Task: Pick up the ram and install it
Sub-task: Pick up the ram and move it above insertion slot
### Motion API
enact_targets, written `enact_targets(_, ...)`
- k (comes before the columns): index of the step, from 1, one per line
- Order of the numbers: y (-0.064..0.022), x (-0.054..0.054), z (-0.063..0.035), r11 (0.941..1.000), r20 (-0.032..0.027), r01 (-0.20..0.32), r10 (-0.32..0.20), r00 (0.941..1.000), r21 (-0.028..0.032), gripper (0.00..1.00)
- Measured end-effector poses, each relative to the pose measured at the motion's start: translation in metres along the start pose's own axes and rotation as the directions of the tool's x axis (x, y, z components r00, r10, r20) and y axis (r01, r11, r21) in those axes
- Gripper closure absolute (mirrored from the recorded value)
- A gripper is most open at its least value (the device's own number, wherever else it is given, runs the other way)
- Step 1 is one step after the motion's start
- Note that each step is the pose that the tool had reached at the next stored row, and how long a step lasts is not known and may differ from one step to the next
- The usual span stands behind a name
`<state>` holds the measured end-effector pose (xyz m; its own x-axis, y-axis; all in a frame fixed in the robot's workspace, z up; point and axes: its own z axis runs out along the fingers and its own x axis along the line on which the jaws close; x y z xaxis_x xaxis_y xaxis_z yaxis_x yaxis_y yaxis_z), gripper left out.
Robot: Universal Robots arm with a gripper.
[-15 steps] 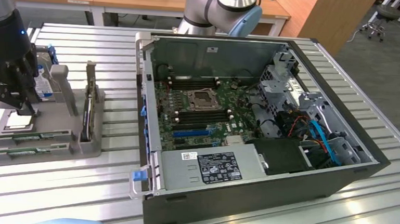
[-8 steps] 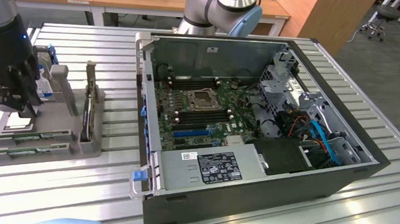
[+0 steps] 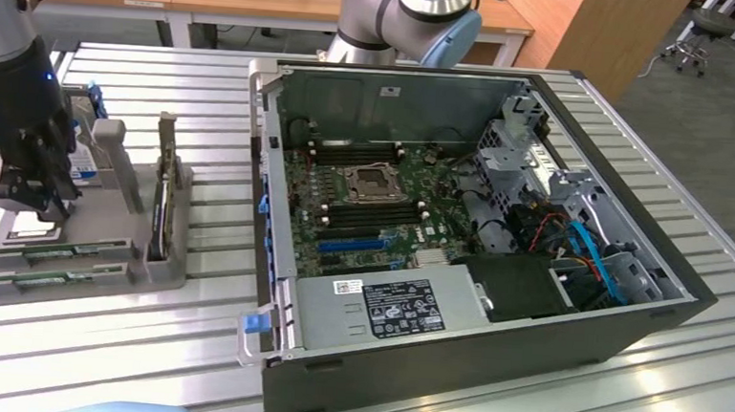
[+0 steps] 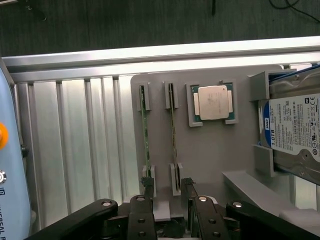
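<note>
From the exterior view I see the fingers (image 3: 48,208) hanging over the grey holder tray (image 3: 135,249) on the tabletop (image 3: 458,403), just above the ram (image 3: 61,252) in its slot. From the wrist view, the fingers (image 4: 187,186) stand apart, one either side of the ram's (image 4: 171,135) end, clamping nothing.

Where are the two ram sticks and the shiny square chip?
shiny square chip (image 4: 213,102): wrist view, centre of its silver top.
ram stick nearer the chip (image 4: 172,130): wrist view, middle of its thin edge.
other ram stick (image 4: 145,135): wrist view, middle of its thin edge.
</note>
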<state>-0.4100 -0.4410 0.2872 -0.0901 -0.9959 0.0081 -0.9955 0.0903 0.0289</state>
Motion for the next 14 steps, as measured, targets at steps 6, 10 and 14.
enact_targets(6,-0.0002,0.000,0.0064,1.0000,0.0000,0.000,0.000,1.0000,0.0000,0.65)
enact_targets(10,-0.0003,0.000,0.0105,1.0000,0.0000,0.000,0.000,1.0000,-0.0001,0.65)
enact_targets(14,-0.0004,0.000,0.0133,1.0000,-0.0001,0.000,0.000,1.0000,-0.0002,0.65)
